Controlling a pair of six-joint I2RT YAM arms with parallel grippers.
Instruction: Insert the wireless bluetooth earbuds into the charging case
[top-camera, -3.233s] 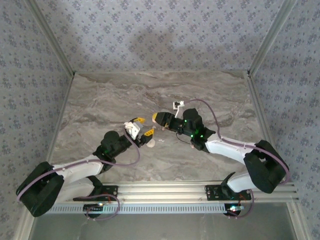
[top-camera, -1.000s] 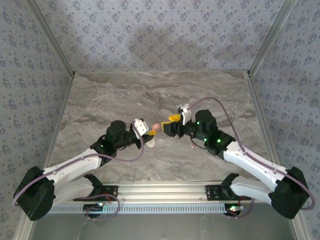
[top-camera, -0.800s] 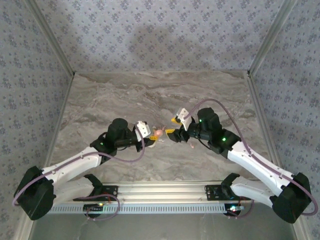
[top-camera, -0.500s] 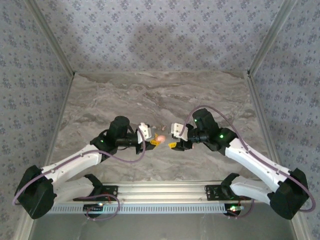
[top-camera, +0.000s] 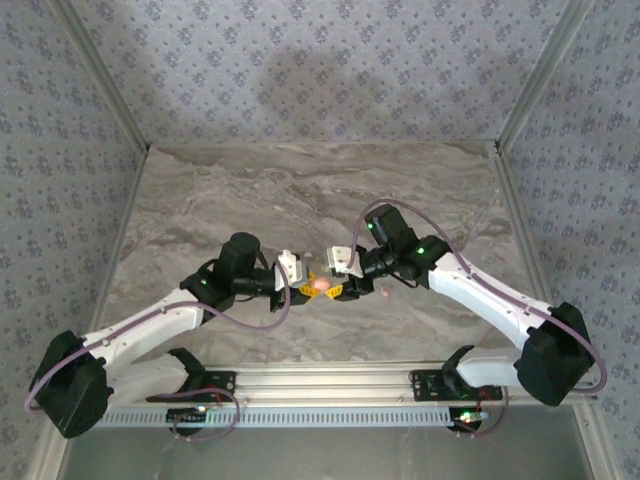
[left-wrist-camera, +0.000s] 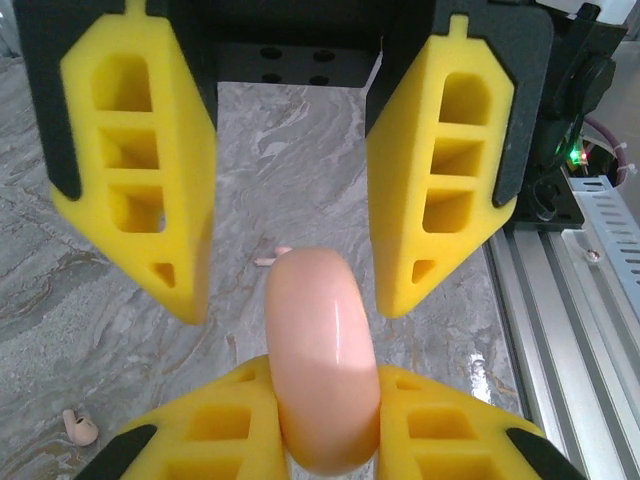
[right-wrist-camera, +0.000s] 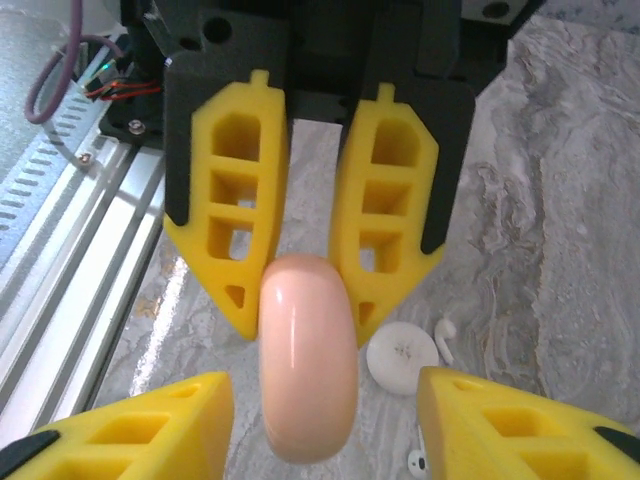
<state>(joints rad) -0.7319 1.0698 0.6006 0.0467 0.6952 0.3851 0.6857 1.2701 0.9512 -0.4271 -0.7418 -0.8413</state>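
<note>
Charging case (left-wrist-camera: 322, 370): glossy peach-pink, rounded, gripped edge-on w/ left hand (left-wrist-camera: 325, 405).

charging case (left-wrist-camera: 322, 360): glossy peach-pink, plain
left gripper (right-wrist-camera: 303, 300): yellow fingers, black backing
right gripper (left-wrist-camera: 292, 300): same yellow and black
earbuds (left-wrist-camera: 80, 428): pale pinkish-white, one at 7 o'clock in the left wrist view
round disc (right-wrist-camera: 400, 357): white, at 4 o'clock of the case
table (top-camera: 250, 190): grey marble, paler veins
walls (top-camera: 300, 70): grey-blue, small floral repeat
arms (top-camera: 150, 325): white shells, black joints
rail (top-camera: 340, 376): silver
</note>
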